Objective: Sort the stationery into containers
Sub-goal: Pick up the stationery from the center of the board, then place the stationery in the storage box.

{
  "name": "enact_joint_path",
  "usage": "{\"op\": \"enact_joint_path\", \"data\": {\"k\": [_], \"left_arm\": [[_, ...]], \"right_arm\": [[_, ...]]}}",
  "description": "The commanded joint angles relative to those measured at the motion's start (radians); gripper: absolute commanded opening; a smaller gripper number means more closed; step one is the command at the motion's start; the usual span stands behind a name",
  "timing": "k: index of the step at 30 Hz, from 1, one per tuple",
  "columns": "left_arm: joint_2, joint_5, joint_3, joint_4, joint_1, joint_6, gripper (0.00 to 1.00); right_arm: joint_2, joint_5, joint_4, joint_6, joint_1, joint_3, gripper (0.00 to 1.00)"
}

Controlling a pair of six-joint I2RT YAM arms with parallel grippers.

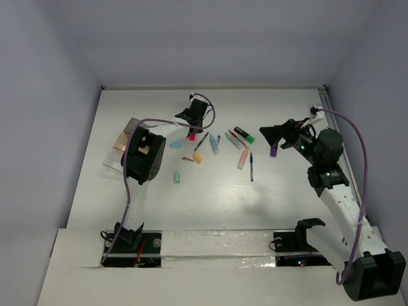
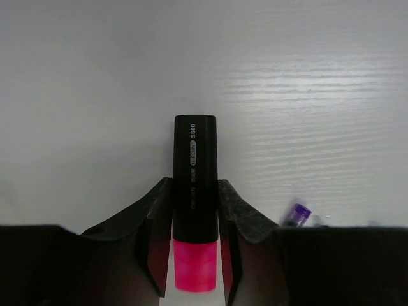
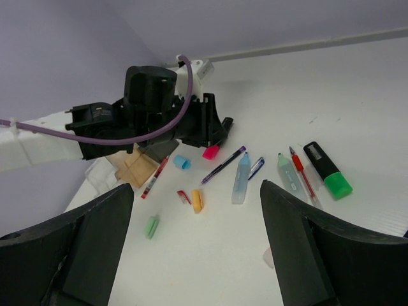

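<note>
My left gripper (image 1: 192, 125) (image 2: 195, 185) is shut on a black-and-pink highlighter (image 2: 195, 153) (image 1: 191, 136), pink end toward the wrist; it also shows in the right wrist view (image 3: 211, 152). My right gripper (image 1: 273, 135) (image 3: 196, 186) is open and empty, held above the table right of the spread. Loose stationery lies between the arms: pale-blue highlighter (image 1: 214, 144), mint highlighter (image 3: 288, 173), green-and-black highlighter (image 1: 244, 134), peach highlighter (image 1: 242, 159), blue pen (image 1: 251, 167), orange piece (image 1: 197, 158), mint eraser (image 1: 177, 177), purple cap (image 1: 273, 151). The containers (image 1: 124, 143), clear-grey with tan, sit at the left.
A blue cap (image 3: 182, 162), a small red piece (image 3: 183, 196), a purple pen (image 3: 223, 164) and a red pen (image 3: 303, 175) lie in the spread. Another red pen (image 3: 153, 177) lies beside the containers. The left arm's elbow (image 1: 141, 159) hangs over the containers' near side.
</note>
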Motion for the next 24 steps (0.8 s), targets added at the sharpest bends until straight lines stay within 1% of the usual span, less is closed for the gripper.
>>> {"op": "enact_joint_path", "data": {"k": [1,2,4,5,7,8,10,11,12,13,14,15,16,19,20,24], "left_arm": [[-0.177,0.013,0.01,0.053,0.002,-0.032,0.0],[-0.243,0.036,-0.003,0.06,0.002,-0.044,0.0],[-0.317,0.056,-0.033,0.1,0.015,-0.089,0.0],[-0.389,0.07,-0.079,0.144,0.042,-0.104,0.0],[-0.455,0.079,-0.125,0.168,0.061,-0.147,0.0],[-0.519,0.064,-0.179,0.189,0.07,-0.158,0.0],[-0.587,0.05,-0.242,0.209,0.099,-0.19,0.0],[-0.654,0.039,-0.31,0.223,0.125,-0.205,0.0],[-0.691,0.033,-0.344,0.227,0.125,-0.221,0.0],[-0.724,0.027,-0.38,0.231,0.151,-0.233,0.0],[-0.791,0.012,-0.453,0.232,0.169,-0.259,0.0],[-0.825,0.001,-0.489,0.229,0.183,-0.27,0.0],[-0.892,-0.013,-0.559,0.223,0.22,-0.29,0.0],[-0.992,-0.044,-0.663,0.192,0.272,-0.317,0.0],[-1.058,-0.071,-0.721,0.179,0.303,-0.333,0.0],[-1.198,-0.129,-0.82,0.073,0.341,-0.359,0.0]], "right_arm": [[-0.001,-0.01,0.031,-0.005,0.007,0.014,0.86],[0.001,-0.008,0.031,-0.005,0.007,0.014,0.86],[0.002,-0.007,0.034,-0.008,0.016,0.014,0.86],[0.002,-0.007,0.036,-0.008,0.016,0.013,0.86],[0.009,-0.016,0.04,-0.007,0.016,0.013,0.86],[0.01,-0.021,0.043,-0.007,0.016,0.013,0.86],[0.018,-0.033,0.048,-0.002,0.016,0.013,0.86],[0.018,-0.038,0.051,0.0,0.016,0.013,0.86],[0.021,-0.041,0.051,0.0,0.016,0.014,0.86],[0.022,-0.042,0.053,0.0,0.016,0.014,0.85],[0.024,-0.044,0.051,-0.002,0.016,0.014,0.85],[0.027,-0.044,0.051,0.0,0.025,0.016,0.85],[0.027,-0.047,0.051,0.0,0.025,0.016,0.85],[0.029,-0.045,0.048,-0.004,0.025,0.019,0.85],[0.029,-0.045,0.045,-0.005,0.025,0.019,0.85],[0.038,-0.047,0.053,-0.005,0.035,0.019,0.85]]}}
